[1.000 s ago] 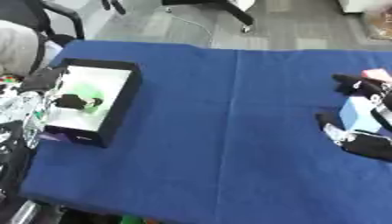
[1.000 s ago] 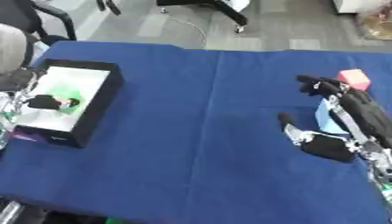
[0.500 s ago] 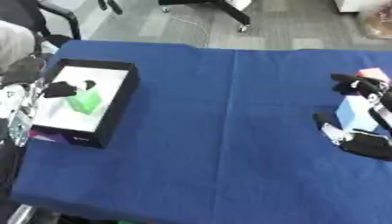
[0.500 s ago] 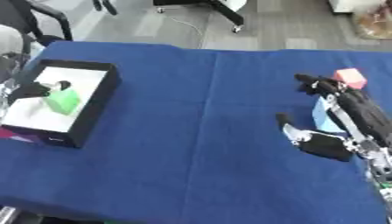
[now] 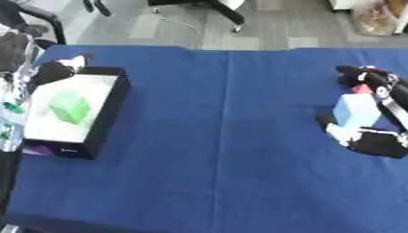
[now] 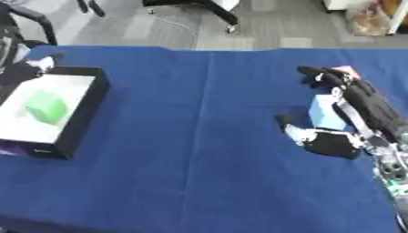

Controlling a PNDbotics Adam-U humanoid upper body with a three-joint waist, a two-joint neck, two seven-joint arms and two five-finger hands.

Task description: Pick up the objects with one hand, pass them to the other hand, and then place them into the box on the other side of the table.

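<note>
One blue cloth covers the counter [image 5: 223,136] — grey floor and chair legs [image 5: 223,11] beyond. Green block [image 5: 70,107] lies in the black box [image 5: 108,113] at left. Right hand [image 6: 350,113] spread open about a pale blue block [image 6: 323,113]; left hand [image 5: 54,70] at the box's far corner — fingers unreadable.

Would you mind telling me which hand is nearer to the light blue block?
The right hand: it arches over the light blue block. The left hand is across the table, at the far corner of the box.
</note>
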